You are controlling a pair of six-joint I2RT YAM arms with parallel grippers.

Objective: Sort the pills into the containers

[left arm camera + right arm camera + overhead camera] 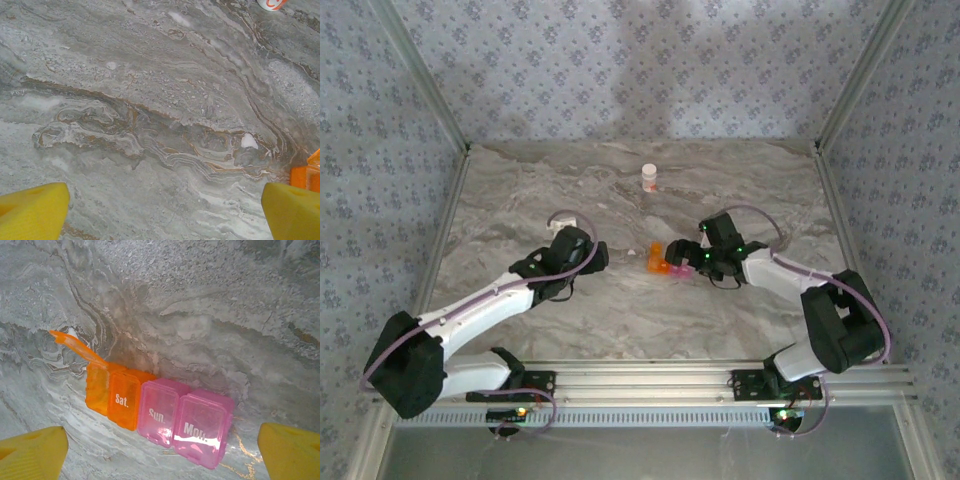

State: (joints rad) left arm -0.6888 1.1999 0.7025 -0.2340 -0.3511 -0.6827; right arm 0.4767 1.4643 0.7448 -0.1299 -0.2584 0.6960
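The containers (159, 412) are a strip of joined translucent boxes on the marble table: two orange, then two pink marked Sun. and Mon. The end orange box has its lid (75, 344) up; the others are shut. My right gripper (162, 452) is open, its yellow fingertips (32, 452) wide on either side of the strip. In the top view the right gripper (684, 258) sits right at the containers (665, 266). My left gripper (598, 256) is open over bare table, left of the strip, whose orange end (306, 174) is at the left wrist view's right edge. Pills are out of view.
A small white-capped bottle (649, 178) stands upright at the back middle of the table; its base (272, 4) shows at the top right of the left wrist view. Metal rails and patterned walls close in the table (520, 200) on the left, right and back.
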